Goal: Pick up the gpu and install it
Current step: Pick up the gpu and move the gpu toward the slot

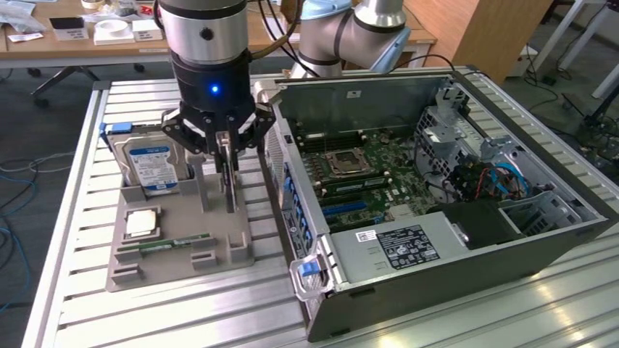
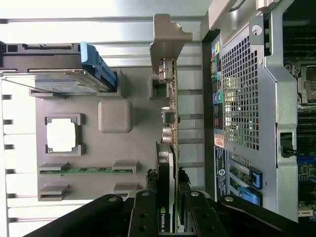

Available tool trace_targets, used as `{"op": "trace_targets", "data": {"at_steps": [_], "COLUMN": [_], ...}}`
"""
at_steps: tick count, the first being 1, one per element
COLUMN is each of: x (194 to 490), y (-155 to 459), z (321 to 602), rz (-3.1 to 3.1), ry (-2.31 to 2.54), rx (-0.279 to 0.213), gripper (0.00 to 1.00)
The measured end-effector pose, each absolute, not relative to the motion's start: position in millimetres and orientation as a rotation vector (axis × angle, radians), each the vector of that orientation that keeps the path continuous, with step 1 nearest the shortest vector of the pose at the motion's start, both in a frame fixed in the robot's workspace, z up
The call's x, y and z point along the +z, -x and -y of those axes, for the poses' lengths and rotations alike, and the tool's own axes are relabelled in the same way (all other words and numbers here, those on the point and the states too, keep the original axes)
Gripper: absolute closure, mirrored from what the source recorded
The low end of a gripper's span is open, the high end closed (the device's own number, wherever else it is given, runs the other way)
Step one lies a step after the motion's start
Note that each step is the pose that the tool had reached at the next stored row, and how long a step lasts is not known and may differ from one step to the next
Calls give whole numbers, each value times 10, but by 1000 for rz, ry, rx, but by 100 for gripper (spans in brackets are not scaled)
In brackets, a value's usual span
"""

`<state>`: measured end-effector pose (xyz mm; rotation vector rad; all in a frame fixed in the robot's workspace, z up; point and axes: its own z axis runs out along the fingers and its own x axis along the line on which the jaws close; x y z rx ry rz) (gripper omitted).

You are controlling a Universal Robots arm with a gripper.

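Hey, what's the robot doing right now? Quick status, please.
Gripper at the top edge of the gpu. It is held upright above the gray tray, not yet in the open computer case. Beside it, hard drive, apart.

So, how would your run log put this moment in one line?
hand: at gpu top edge | gpu: held upright above grey tray | computer case: open | install: not yet done

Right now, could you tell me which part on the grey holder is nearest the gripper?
The gpu, the thin card, is off the holder, held in the gripper; the hard drive, processor and memory stick sit farther away.
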<state>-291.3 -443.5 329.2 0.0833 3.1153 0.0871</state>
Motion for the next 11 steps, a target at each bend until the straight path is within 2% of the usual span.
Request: {"op": "trace_targets", "data": {"at_steps": [11], "x": [3344], "y": [2913], "z": [4435], "rz": [-3115], "ry": [-83], "rx": [87], "gripper": [73]}}
